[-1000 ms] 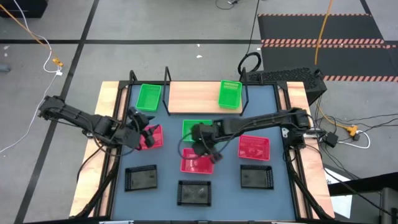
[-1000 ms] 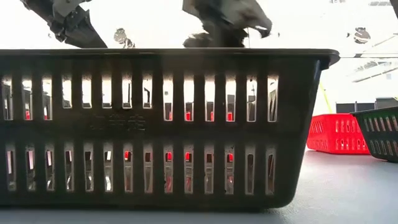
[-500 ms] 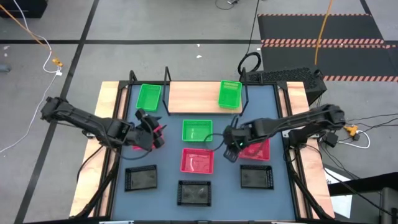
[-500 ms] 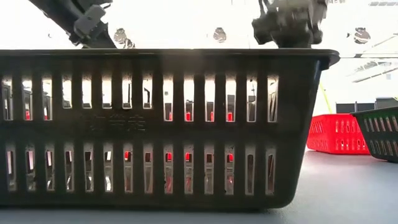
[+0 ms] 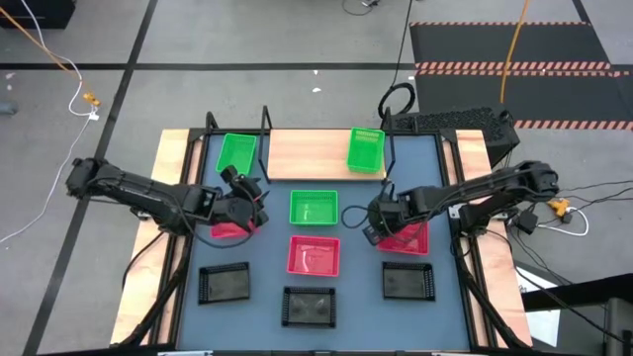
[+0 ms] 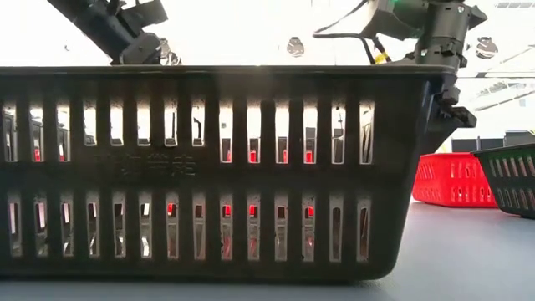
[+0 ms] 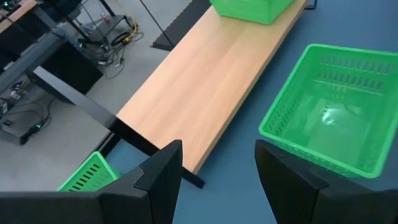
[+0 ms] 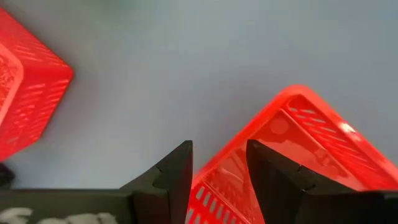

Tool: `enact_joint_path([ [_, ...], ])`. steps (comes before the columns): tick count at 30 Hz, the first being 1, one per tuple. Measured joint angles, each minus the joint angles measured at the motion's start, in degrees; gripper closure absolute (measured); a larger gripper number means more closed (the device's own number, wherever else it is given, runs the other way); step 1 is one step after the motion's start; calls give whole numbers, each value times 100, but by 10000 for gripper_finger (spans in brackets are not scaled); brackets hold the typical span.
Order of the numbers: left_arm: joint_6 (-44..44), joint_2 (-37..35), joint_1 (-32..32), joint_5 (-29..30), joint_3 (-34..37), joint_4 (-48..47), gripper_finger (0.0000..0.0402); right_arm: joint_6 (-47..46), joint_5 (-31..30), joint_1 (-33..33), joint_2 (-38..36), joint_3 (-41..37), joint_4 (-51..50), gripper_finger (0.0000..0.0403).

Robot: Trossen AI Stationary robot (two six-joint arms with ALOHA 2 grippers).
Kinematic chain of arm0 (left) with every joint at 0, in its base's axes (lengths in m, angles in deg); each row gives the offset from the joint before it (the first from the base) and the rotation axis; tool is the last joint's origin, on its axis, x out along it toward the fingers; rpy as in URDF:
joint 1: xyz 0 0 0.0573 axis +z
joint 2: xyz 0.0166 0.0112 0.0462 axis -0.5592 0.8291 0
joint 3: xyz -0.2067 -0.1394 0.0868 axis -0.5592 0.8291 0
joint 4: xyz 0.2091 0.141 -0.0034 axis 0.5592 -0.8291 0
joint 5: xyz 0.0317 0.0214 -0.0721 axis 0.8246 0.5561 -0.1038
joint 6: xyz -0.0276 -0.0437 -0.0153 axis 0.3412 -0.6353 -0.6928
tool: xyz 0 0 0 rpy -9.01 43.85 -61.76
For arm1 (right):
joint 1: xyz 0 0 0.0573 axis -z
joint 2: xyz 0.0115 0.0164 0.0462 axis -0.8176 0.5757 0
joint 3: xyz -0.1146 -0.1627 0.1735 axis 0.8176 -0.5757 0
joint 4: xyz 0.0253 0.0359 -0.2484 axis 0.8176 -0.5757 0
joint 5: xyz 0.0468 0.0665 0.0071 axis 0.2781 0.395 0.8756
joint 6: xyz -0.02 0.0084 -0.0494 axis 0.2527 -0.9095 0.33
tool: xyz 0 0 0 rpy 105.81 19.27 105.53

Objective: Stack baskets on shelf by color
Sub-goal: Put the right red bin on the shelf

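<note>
The baskets lie spread over the blue-grey tabletop (image 5: 262,267) and the shelf (image 5: 305,155). In the high view the shelf sits at the far edge of the table, a light-wood board in a black frame. One green basket (image 5: 236,154) stands on the tabletop just left of it and a second green basket (image 5: 366,150) rests at its right end, with bare wood between them. The third green basket (image 5: 314,209) stands on the tabletop just in front of the shelf's middle, and a pink-red basket (image 5: 314,256) sits directly in front of that one.

Three black baskets line the near side: the left black basket (image 5: 225,284), the middle black basket (image 5: 310,306) and the right black basket (image 5: 408,282). In the low view the middle one fills most of the picture.

The left gripper (image 5: 253,201) hangs over the left pink-red basket (image 5: 229,229), which shows only partly beneath the arm. In the left wrist view its fingers (image 7: 163,177) stand apart with nothing between them, facing the shelf board and the green basket on the table.

The right gripper (image 5: 374,222) is at the left edge of the right pink-red basket (image 5: 407,237). In the right wrist view its fingers (image 8: 171,174) are spread on either side of that basket's rim; whether they touch the plastic cannot be told.
</note>
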Motion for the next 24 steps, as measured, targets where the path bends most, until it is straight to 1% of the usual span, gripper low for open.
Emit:
enact_joint_path([
  [7,135,0,189,0,0,-3,199,-279,-12,-2,0,-269,23,260],
  [9,203,0,209,0,0,-4,199,-278,-12,-2,-2,-288,21,267],
  [12,224,0,209,-10,0,-10,199,-256,-12,-2,-2,-290,29,291],
  [19,106,-2,202,-229,0,-226,199,43,-39,-13,-18,-290,99,387],
  [21,-1,-2,202,-262,0,-337,199,157,-39,-13,-123,-295,162,394],
  [24,-219,-4,179,-363,0,-520,199,221,-124,-14,-446,-295,308,388],
])
